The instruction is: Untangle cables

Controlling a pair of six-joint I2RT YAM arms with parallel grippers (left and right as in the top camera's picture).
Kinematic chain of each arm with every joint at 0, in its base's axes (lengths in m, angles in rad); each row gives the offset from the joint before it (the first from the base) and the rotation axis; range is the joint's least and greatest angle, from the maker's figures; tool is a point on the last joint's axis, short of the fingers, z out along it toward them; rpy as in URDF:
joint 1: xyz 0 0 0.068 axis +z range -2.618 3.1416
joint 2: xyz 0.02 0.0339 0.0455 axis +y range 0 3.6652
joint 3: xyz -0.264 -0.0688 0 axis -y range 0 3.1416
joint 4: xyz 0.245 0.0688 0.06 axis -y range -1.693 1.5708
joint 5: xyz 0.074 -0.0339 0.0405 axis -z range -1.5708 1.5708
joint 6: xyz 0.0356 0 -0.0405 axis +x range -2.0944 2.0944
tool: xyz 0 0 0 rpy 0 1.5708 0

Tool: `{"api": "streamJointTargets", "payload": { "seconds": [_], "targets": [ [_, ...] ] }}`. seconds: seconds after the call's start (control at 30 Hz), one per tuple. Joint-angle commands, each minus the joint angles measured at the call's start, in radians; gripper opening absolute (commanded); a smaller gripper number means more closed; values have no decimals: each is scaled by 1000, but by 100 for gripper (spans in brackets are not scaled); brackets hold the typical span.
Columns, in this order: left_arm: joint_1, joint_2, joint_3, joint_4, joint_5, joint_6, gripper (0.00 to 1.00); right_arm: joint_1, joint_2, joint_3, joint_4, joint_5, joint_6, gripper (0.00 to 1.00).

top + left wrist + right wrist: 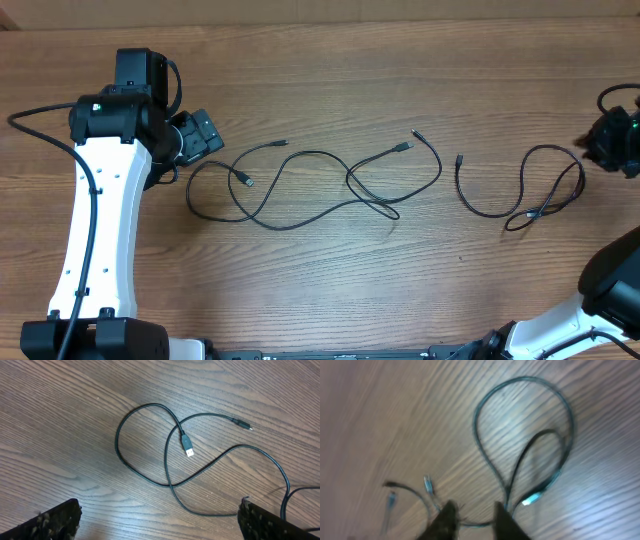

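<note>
The right wrist view is blurring throughout: the cables [522,425] are showing only as soft dark loops, and the small plugs [427,485] at the left are smearing too much to tell their kind. The bottom edge is cutting off the right gripper [474,520], leaving two dark fingertips [447,520] standing apart, and the blur is hiding whether the cord between them is touching either one. In the left wrist view the left gripper [160,525] is showing only as tips in the bottom corners, and one cord is disappearing behind the right-hand tip. Overhead, the right arm [615,285] is running off the frame's edges, and the left arm [100,220] is hiding the table [400,60] beneath it
</note>
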Motion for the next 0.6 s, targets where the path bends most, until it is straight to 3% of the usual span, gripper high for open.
{"api": "streamJointTargets", "payload": {
  "seconds": [0.0, 0.07, 0.17, 0.37, 0.57],
  "targets": [
    [3, 6, 12, 1, 8, -21, 100, 27, -3, 0, -39, -134, -76, 47],
    [3, 6, 12, 0, 8, -21, 100, 52, -3, 0, -87, -135, -85, 56],
    [3, 6, 12, 0, 8, -21, 100, 104, -3, 0, -138, -134, -156, 57],
    [3, 6, 12, 0, 8, -21, 100, 227, -3, -2, -148, -104, -163, 65],
    [3, 6, 12, 0, 8, -20, 100, 386, -3, -26, -111, 138, -177, 68]
  ]
}}
